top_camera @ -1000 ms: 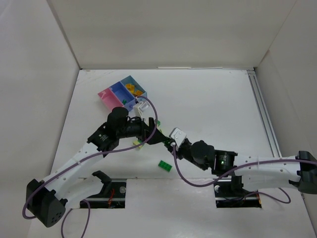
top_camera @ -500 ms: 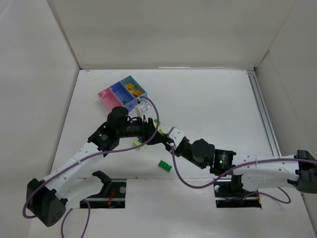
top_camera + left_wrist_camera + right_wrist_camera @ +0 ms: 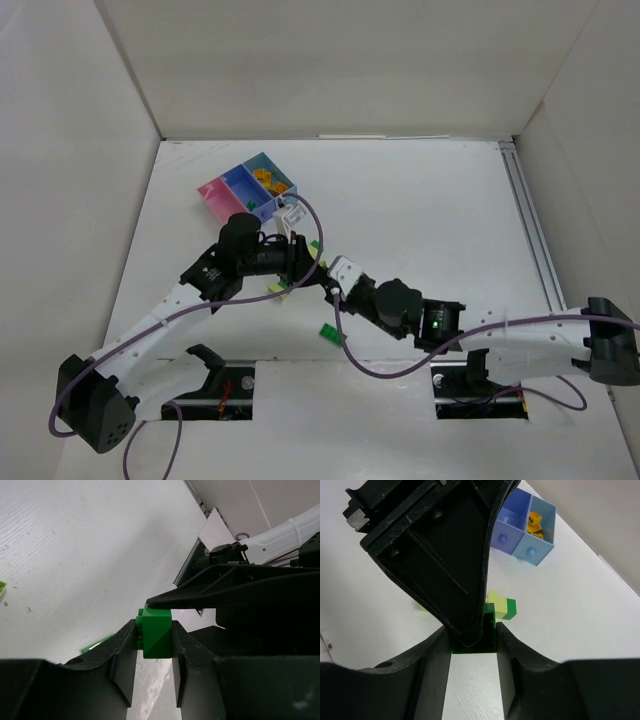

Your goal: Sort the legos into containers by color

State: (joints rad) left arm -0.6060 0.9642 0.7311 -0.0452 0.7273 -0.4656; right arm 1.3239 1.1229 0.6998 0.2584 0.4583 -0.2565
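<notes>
Left gripper [image 3: 154, 630] is clamped on a green brick [image 3: 157, 640], one finger pressed flat to each side and the brick held clear of the table [image 3: 420, 220]. The right gripper [image 3: 474, 630] has come in nose to nose with it. From its own camera its fingers sit snug on either side of what looks like the same green piece. From the left wrist view one right finger lies across the top of the brick.

So both arms seem to have hold of it at once, just off the near corner of the bins [image 3: 245, 190]. My read is that it's either a hand-over or a pull to split two stuck bricks. The left gripper's body hides most of the joint, so I can't say if it's one brick or two.

It would make sense either way, since the left arm lies between this spot and the bins and has the short reach to them.

Orange bricks [image 3: 535, 522] already sit in the end blue bin, so that colour is partly done. A pale yellow-and-green brick [image 3: 501, 605] lies on the table between the grippers and the bins. Another green one [image 3: 331, 334] lies further out from the bins, under the right arm. Both are unsorted.
</notes>
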